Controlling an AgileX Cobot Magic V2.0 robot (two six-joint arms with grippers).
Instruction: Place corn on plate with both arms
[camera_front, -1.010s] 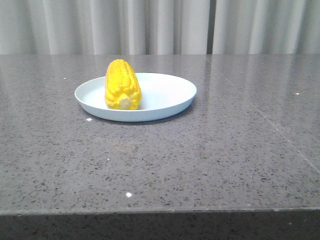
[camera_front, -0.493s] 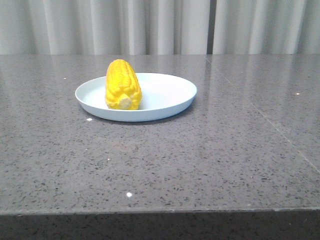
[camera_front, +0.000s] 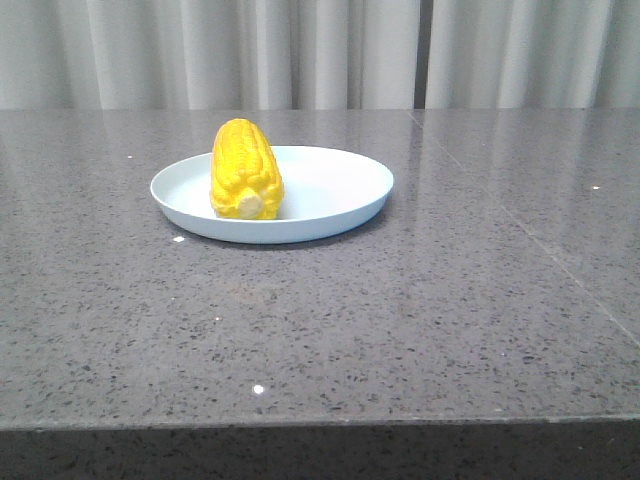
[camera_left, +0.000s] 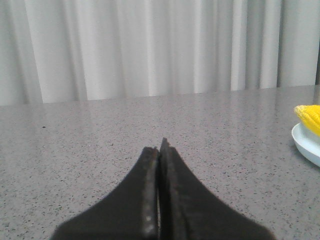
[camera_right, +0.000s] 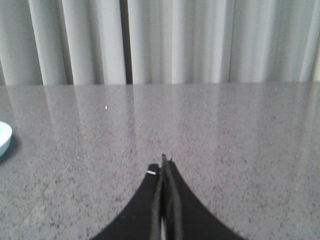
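The yellow corn (camera_front: 245, 168) lies on the left half of the pale blue-white plate (camera_front: 340, 185), its pale stem end towards the camera. No arm shows in the front view. In the left wrist view my left gripper (camera_left: 158, 146) is shut and empty above bare table, with the corn's tip (camera_left: 310, 116) and the plate's rim (camera_left: 304, 142) at the picture's edge. In the right wrist view my right gripper (camera_right: 163, 162) is shut and empty, with a sliver of the plate (camera_right: 4, 136) at the edge.
The grey speckled stone table (camera_front: 400, 320) has a seam line running on its right side. Its front edge is near the camera. White curtains (camera_front: 300, 50) hang behind the table.
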